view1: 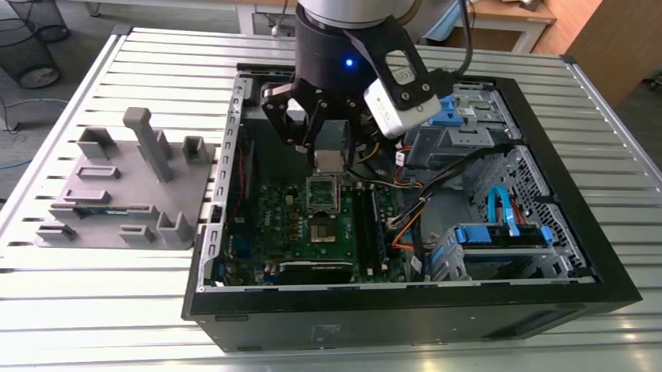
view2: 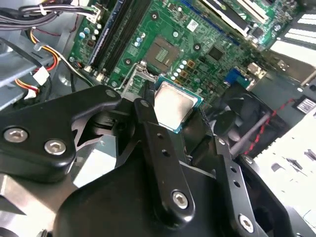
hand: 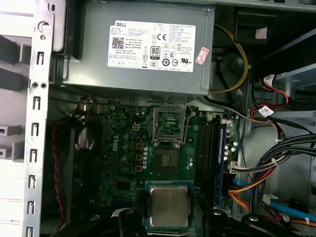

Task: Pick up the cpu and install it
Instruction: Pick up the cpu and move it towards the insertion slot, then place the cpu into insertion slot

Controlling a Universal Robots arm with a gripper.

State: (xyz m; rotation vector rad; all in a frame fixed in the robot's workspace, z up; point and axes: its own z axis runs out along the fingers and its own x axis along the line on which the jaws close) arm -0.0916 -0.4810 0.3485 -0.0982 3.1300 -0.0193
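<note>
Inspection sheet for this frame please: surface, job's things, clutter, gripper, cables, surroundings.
Surface: slatted metal table bearing an open computer case and a grey block tray.
Job's things: cpu held above the green circuit board; the socket is open and empty, and the cpu is not yet seated in it.
Clutter: nothing seen.
Gripper: gripper inside the case, shut on the cpu.
Cables: orange, black and blue cables bundled inside the case, on the exterior view's right of the board.
Surroundings: wire bin on the floor and a wooden desk beyond the table.
</note>
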